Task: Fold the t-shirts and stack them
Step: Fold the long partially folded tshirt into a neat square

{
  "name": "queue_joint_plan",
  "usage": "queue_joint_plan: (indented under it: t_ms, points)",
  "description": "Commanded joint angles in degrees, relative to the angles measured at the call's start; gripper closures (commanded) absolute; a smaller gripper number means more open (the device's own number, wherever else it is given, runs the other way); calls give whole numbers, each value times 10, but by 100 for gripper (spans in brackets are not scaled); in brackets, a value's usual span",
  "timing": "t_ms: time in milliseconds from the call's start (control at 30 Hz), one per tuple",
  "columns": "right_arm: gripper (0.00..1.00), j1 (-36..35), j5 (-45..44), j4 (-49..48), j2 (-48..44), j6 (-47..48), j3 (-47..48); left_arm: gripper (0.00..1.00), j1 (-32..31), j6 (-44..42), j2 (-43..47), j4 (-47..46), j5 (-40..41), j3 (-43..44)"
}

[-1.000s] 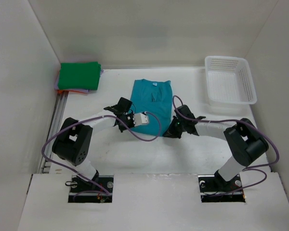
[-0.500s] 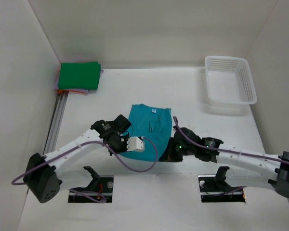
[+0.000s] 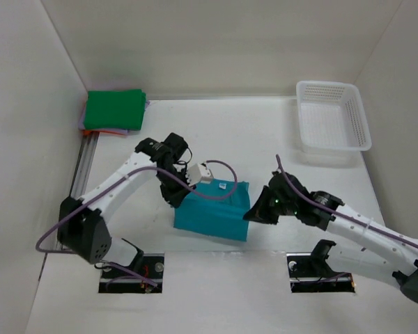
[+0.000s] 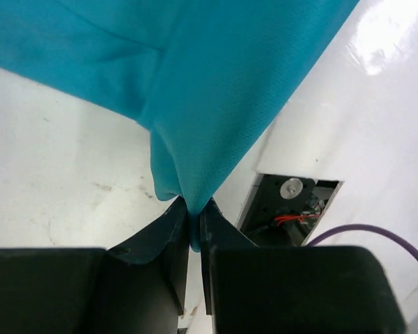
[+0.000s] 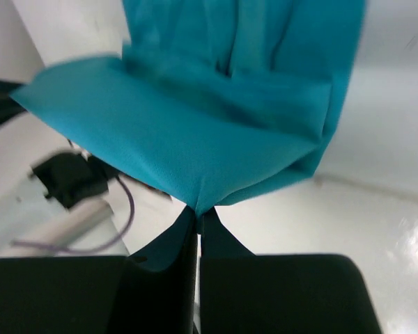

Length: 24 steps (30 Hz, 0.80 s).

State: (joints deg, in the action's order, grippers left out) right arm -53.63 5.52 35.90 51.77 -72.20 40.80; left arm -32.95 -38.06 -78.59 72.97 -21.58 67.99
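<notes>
Surface (image 3: 265,132): white, walled on three sides.
Teal t-shirt (image 3: 212,212): near the front edge, part-folded, slung between both arms.
Left jaws: clamped on one teal corner.
Right jaws: pinched tight on the opposite corner.
Done: green t-shirt (image 3: 113,109) folded atop the far-left stack, with orange (image 3: 101,131) and lavender (image 3: 81,120) edges showing beneath.
Left: judging by this, finish the teal fold and stack it.
Hidden: the lower shirts' folds, and how much of the teal rests on the surface.

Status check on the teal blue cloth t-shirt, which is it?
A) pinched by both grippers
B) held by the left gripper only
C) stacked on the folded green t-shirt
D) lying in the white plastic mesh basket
A: each wrist view shows the teal blue cloth t-shirt clamped between closed fingers, those of the left gripper and those of the right gripper.
</notes>
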Motion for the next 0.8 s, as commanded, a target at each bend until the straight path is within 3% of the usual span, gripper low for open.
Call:
queue_joint_plan:
  t_ms: [0,233,600,767]
  points:
    - [100,93,40,-9,29,89,25,94,36,7,-54,-30,-7,49]
    - [100,218,103,-38,128,186,70,93,72,14,-162,-51,-1,152]
    - [99,289,131,-79,303,257,154,88,105,29,-279,-92,0,224]
    - [92,307,132,-100,361,271,183,86,110,47,-317,-133,9,255]
